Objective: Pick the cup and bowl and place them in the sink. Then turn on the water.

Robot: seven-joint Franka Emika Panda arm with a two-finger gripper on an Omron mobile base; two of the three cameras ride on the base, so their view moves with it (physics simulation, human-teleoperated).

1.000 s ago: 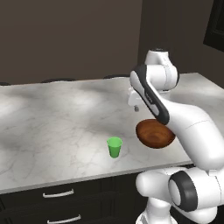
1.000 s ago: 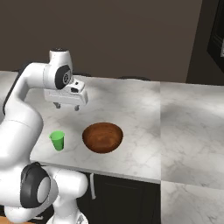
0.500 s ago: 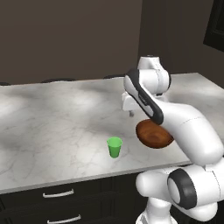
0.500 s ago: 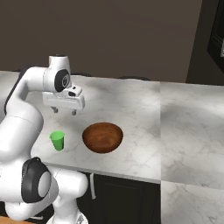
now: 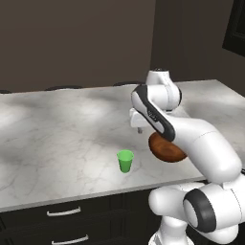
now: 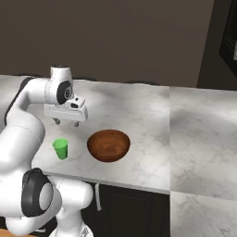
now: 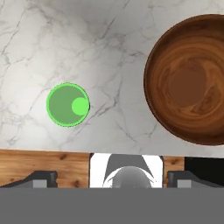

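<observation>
You've got the gripper [image 6: 65, 121] hanging above the marble surface [image 6: 152, 115] with its fingers [image 6: 56, 121] spread wide and nothing between them — released, pointing straight down. In the right base view it sits over the patch of surface just beyond the cup [image 6: 60, 148] and the bowl [image 6: 109, 145], clear of both.

Look at the cup: small, bright green, standing upright near the front edge of the surface, to the left of the bowl with a strip of bare marble between them. From the left base view the cup [image 5: 125, 161] stands out in the open, while the bowl [image 5: 165, 147] is partly hidden behind the white arm, with only its reddish-brown side showing.

Down the hand view you're staring straight into both: the cup [image 7: 68, 104] appears as a green ring with its lighter bottom offset to one side, and the bowl [image 7: 189, 80] shows its glossy wood-grain hollow, cut off at the picture's edge. The two dark fingers [image 7: 39, 178] rise far apart at the bottom of that view, with the cup and the bowl both ahead of them — neither lies between the tips.

Below the surface, the dark cabinet drawers [image 5: 67, 217] show their pale handles.
</observation>
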